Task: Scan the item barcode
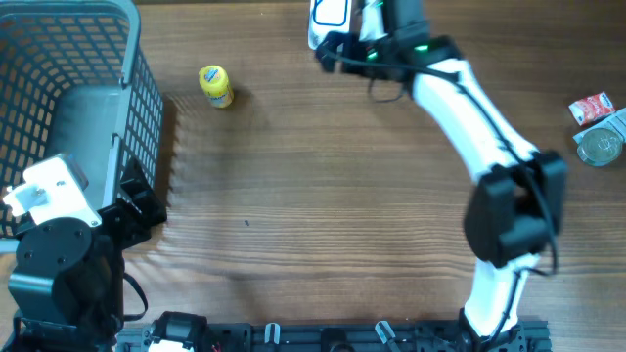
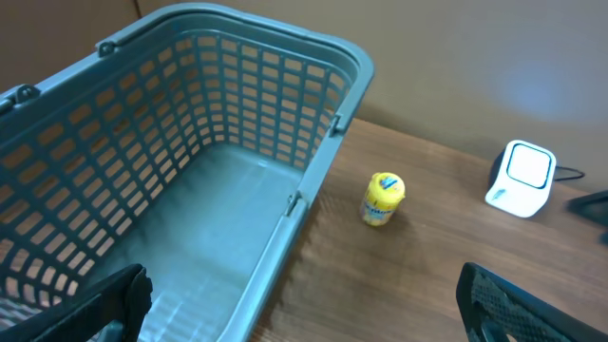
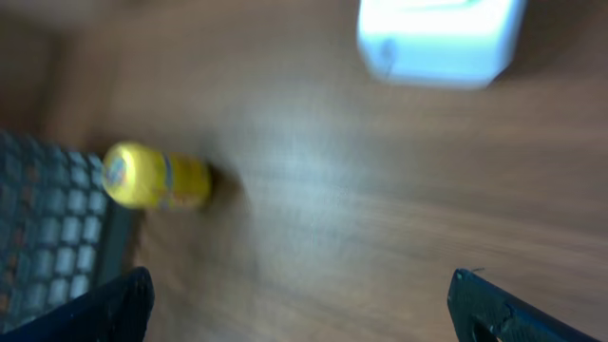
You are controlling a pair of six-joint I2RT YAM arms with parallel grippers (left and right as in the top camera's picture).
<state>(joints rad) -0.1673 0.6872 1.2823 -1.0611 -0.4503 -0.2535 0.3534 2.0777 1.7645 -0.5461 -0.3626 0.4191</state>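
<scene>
Two grippers, both spread wide and holding nothing. My left gripper (image 2: 309, 318) hangs over the near end of the grey basket (image 2: 351, 66). My right gripper (image 3: 302, 309) hovers above the wooden table (image 1: 323, 196), with the bottle and scanner both in its view. The yellow bottle (image 1: 215, 85) rests on the wood near the basket's right wall, apart from both grippers. The white scanner (image 1: 330, 14) sits at the table's far edge, close to the right arm. A red packet (image 1: 591, 108) lies at the right edge.
</scene>
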